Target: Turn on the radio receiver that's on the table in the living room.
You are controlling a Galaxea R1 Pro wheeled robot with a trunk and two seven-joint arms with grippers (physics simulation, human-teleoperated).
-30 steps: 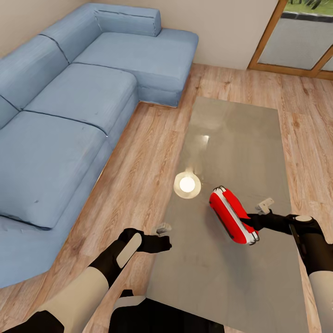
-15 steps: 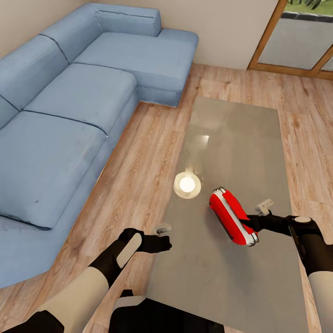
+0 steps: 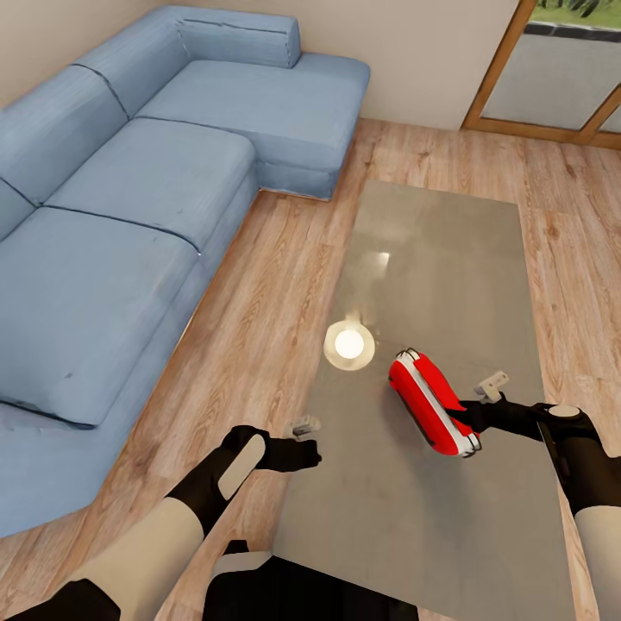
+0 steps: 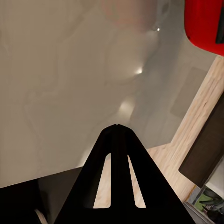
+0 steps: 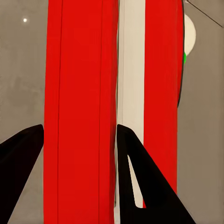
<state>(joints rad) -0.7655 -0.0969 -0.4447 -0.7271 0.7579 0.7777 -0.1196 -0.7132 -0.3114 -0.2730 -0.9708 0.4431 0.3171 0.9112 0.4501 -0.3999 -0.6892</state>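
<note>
The red radio receiver (image 3: 429,403) is held up above the glossy grey table (image 3: 431,259) by my right gripper, diagonally near the right side. My right gripper (image 3: 470,416) is at the radio's near end, fingers apart, and holds it. In the right wrist view its black fingers (image 5: 140,177) grip a red part of the radio receiver (image 5: 81,93), whose white band and a small green spot (image 5: 185,58) show. My left gripper (image 3: 310,450) hovers at the table's left edge with nothing in it. In the left wrist view its fingers (image 4: 116,154) are pressed together, with the radio receiver (image 4: 205,23) at a corner.
A big blue sectional sofa (image 3: 129,216) fills the left side, with a strip of wood floor (image 3: 259,328) between it and the table. A bright round light reflection (image 3: 349,345) lies on the tabletop. A wood-framed glass door (image 3: 552,78) is at the far right.
The radio receiver and my right gripper have shifted a few pixels to the left above the table. The left arm has not moved.
</note>
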